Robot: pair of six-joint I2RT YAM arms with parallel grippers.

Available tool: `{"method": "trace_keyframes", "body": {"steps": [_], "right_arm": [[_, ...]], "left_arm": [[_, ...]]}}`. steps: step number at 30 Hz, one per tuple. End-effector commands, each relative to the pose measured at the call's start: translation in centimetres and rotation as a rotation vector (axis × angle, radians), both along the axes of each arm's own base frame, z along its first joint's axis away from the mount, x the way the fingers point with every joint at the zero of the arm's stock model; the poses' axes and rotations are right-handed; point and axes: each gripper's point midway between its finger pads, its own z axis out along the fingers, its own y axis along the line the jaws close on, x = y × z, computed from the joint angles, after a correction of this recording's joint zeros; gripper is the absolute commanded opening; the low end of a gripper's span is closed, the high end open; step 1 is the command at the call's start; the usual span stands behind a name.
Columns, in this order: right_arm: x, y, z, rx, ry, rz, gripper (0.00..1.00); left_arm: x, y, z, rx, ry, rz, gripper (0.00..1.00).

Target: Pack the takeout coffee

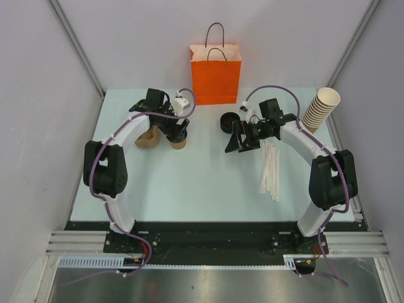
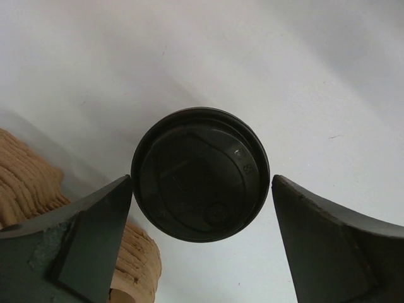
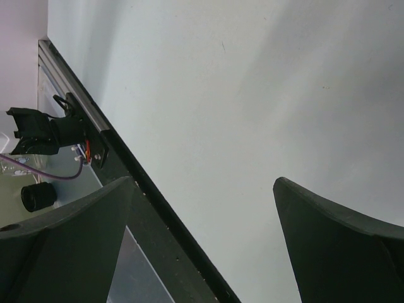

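The left jaws stand apart on either side of the takeout coffee [image 2: 201,173], which the left wrist view shows from above as a round black lid. One of the fingers [image 2: 95,237] at the lower left of the frame comes right up to the lid's rim. I cannot tell if it touches. The other finger, at the lower right, leaves a thin strip of table showing, so nothing is gripped. A ribbed brown cup carrier [image 2: 25,183] lies at the left edge, just beside the cup.

In the top view the cup [image 1: 178,142] stands on the pale table [image 1: 189,189] left of centre, under the left wrist, with the cup carrier just to its left.

The right jaws are spread wide over bare table, their fingers [image 3: 334,240] framing nothing. In the top view they hang just right of centre, near a stack of black lids [image 1: 227,120]. White straws [image 1: 271,167] lie below them in the frame.

An orange paper bag [image 1: 215,74] stands upright at top centre, well apart from the cup. A tilted stack of lidless tan cups [image 1: 320,108] leans at the upper right.
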Motion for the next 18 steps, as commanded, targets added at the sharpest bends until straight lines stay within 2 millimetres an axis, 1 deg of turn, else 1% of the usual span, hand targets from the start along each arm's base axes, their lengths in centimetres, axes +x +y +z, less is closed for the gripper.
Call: {"method": "trace_keyframes", "body": {"steps": [1,2,4,5,7,8,10,11,14,16,18], "right_arm": [[1.1,0.3,2.1,0.035,-0.069,0.001,0.99],[1.2,0.2,2.4,0.039,-0.079,-0.001,0.99],[1.4,0.1,2.7,0.044,-0.090,-0.005,1.00],[1.4,0.0,2.9,0.048,-0.092,-0.007,1.00],[1.7,-0.5,3.2,0.051,-0.099,-0.020,1.00],[1.8,-0.6,3.3,0.053,-0.102,-0.022,1.00],[2.2,-1.1,3.8,0.057,-0.114,-0.036,0.99],[2.3,-1.3,4.0,0.058,-0.120,-0.042,1.00],[2.9,-2.2,4.7,0.058,-0.141,-0.066,1.00],[3.3,-2.9,5.1,0.051,-0.156,-0.083,1.00],[3.8,-3.6,5.3,0.044,-0.176,-0.098,1.00]], "left_arm": [[2.0,-0.1,3.9,-0.035,-0.083,0.003,0.99],[2.5,-0.2,5.3,-0.047,-0.107,0.008,0.99],[2.7,-0.2,6.8,-0.062,-0.125,0.006,1.00],[3.2,-0.3,8.9,-0.075,-0.167,0.006,0.99],[3.5,-0.4,10.9,-0.086,-0.203,-0.001,0.99],[4.0,-0.5,12.7,-0.096,-0.246,-0.007,1.00],[4.4,-0.4,14.6,-0.112,-0.289,-0.008,0.99],[4.6,-0.6,16.1,-0.131,-0.321,-0.021,1.00],[5.3,-0.1,18.7,-0.168,-0.385,0.010,0.99],[5.9,0.4,19.9,-0.181,-0.424,0.039,0.99],[6.4,0.8,20.8,-0.209,-0.434,0.072,1.00]]}}
